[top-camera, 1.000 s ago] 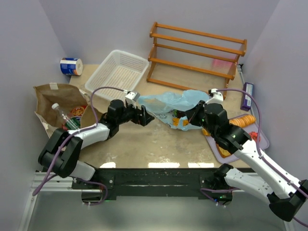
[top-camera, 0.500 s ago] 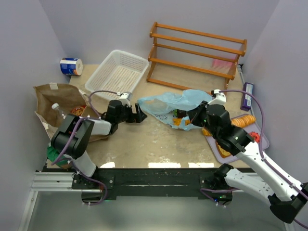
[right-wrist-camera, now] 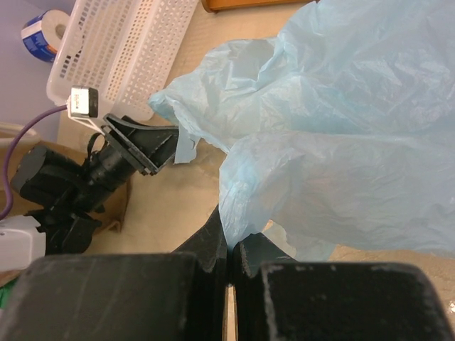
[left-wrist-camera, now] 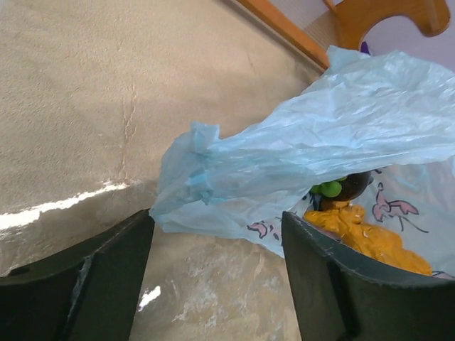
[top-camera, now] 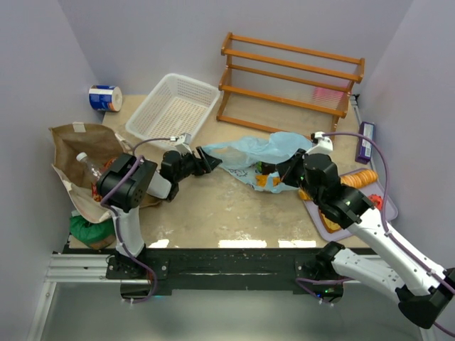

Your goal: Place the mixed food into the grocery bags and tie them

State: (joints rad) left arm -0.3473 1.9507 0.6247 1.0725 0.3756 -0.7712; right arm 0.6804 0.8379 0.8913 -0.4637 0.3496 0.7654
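The light blue grocery bag lies crumpled mid-table with orange toy produce and a dark green-topped piece of the mixed food inside. My left gripper is open at the bag's left tip, and its fingers straddle that tip without touching it. The right gripper is shut on a fold of the blue bag's near edge. At the left lies the brown paper bag, which holds a clear bottle and a red packet.
A white mesh basket and a wooden rack stand at the back, and a blue-and-white can sits in the far left corner. On the right, a purple tray carries bread slices. A green round thing lies by the left arm.
The left arm has swung its elbow in toward the table while its gripper crept up to the bag's left tip and its jaws narrowed somewhat. The right gripper keeps its hold.
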